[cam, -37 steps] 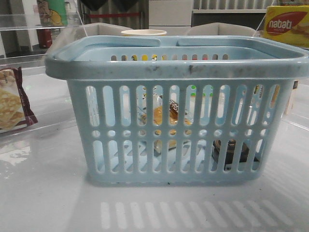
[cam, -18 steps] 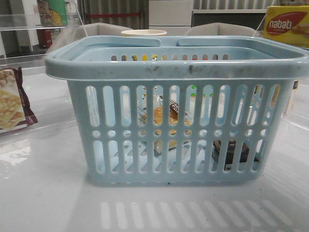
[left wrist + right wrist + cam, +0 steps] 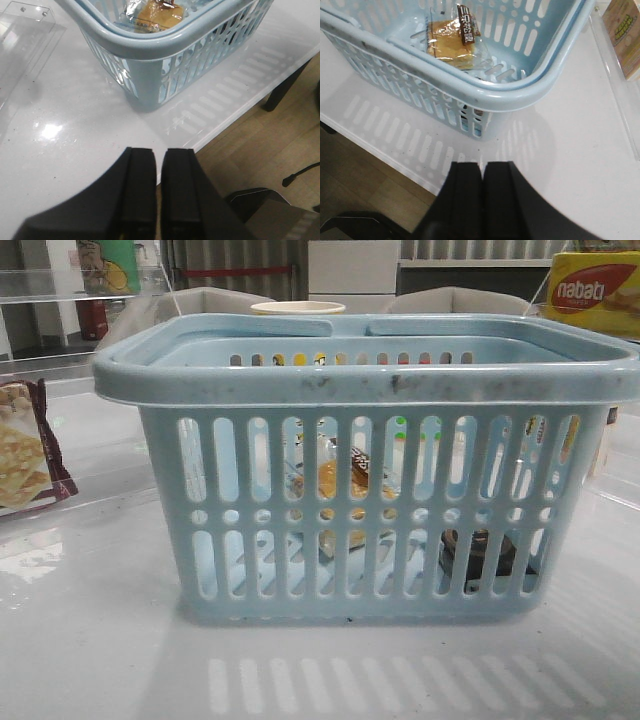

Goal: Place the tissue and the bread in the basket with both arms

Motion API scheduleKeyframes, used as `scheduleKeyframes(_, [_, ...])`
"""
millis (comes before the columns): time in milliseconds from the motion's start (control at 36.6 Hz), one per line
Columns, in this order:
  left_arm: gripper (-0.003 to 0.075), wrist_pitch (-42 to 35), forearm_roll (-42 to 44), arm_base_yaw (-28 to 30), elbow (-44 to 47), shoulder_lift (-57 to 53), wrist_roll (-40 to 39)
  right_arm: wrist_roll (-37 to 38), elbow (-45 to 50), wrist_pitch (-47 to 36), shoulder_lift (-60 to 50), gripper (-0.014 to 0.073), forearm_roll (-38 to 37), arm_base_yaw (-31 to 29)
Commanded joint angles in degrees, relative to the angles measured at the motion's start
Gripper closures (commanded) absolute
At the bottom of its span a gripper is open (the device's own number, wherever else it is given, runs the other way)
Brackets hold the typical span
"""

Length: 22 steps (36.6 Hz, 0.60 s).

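We are looking at both items already resting inside the basket [image 3: 370,380], which is sitting near the front edge of the desk [image 3: 100,660]. The bread [image 3: 452,42] is propped up at a tilt in the basket toward its middle, and the tissue [image 3: 478,552] is sitting low in the right front corner, showing through the slots. Our left gripper [image 3: 159,192] is hanging clenched and empty over the desk's front edge, clear of the basket; the right gripper [image 3: 481,200] is doing the same on its side. We judge both are parked away because the placing is finished.
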Motion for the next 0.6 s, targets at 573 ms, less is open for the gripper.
scheduleKeyframes(573, [0.0629,-4.79,-0.5,1.55,-0.33,-3.84,-0.54,-0.48,-1.43,-3.4,-0.04,0.0538,-0.96,0.01])
